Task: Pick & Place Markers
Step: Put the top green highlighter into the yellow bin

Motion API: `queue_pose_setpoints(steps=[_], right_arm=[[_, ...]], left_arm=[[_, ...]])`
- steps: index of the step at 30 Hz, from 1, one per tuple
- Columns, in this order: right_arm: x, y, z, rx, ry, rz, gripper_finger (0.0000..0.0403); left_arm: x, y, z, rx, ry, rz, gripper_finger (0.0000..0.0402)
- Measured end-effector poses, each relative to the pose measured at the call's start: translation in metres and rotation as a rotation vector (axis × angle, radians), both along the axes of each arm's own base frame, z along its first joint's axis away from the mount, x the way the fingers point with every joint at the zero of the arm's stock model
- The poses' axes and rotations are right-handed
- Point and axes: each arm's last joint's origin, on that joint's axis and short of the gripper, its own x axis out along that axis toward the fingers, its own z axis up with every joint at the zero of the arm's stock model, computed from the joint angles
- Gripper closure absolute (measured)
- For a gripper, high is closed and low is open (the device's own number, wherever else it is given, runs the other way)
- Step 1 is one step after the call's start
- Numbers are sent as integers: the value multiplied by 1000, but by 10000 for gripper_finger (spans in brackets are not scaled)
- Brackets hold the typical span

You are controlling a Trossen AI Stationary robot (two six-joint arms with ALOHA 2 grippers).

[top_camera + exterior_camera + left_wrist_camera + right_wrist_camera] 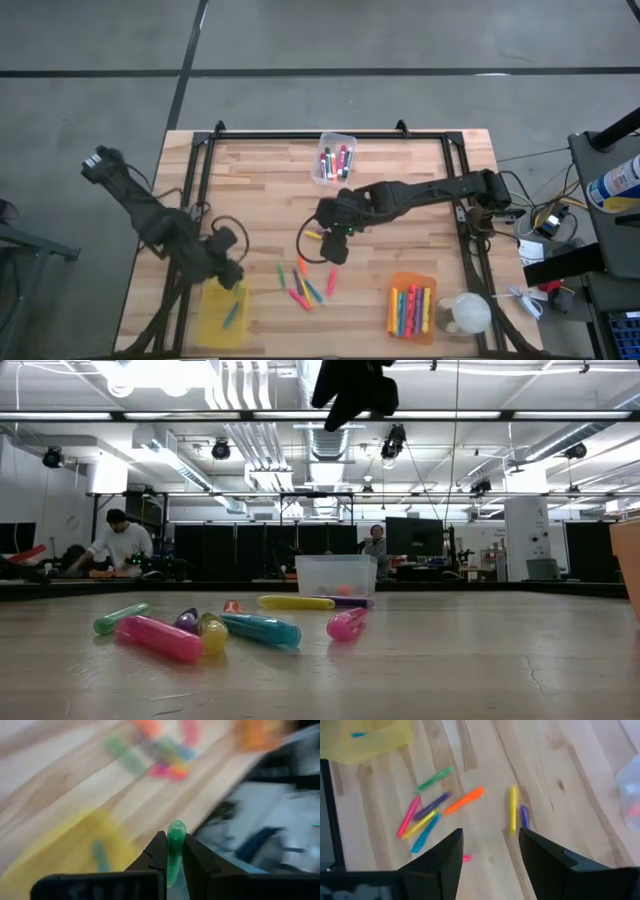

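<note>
Yellow bin (222,312): sat directly under the left end effector (228,272), at the bench's (400,200) near left corner, with one blue marker already inside.
Left end effector: clamped on a green marker (175,851), which stood up between its fingers above that bin; the drop looked next.
Loose markers (305,285): a small pile lay on the bench between the two end effectors, nearer the right one; a yellow marker (513,809) and a purple one lay just ahead of it.
Right end effector (335,240): hovered mid-bench, fingers part open, nothing between them.
Clear bin (335,158): beyond the right end effector, holding a few red and dark markers.
Orange bin (412,308): to its right, near edge, well filled.
Progress: judged still early; the pile remained.
Obstruction: none seen; a white round object (468,313) sat beside the orange bin.
</note>
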Motion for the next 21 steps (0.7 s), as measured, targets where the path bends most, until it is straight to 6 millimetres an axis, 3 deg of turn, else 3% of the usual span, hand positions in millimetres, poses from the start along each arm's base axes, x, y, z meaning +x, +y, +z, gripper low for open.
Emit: queue_pose_setpoints(steps=[4,9,14,21], right_arm=[[-1,0,-6,-3,19,1,222],[0,-2,-7,-23,14,-15,225],[0,-5,-7,-28,10,-25,223],[1,-4,-6,-26,0,-24,227]], left_arm=[[-7,-13,-16,-19,193,30,370],[-2,-29,-34,0,307,76,369],[4,-42,-67,6,511,25,369],[10,-49,-99,2,544,16,369]])
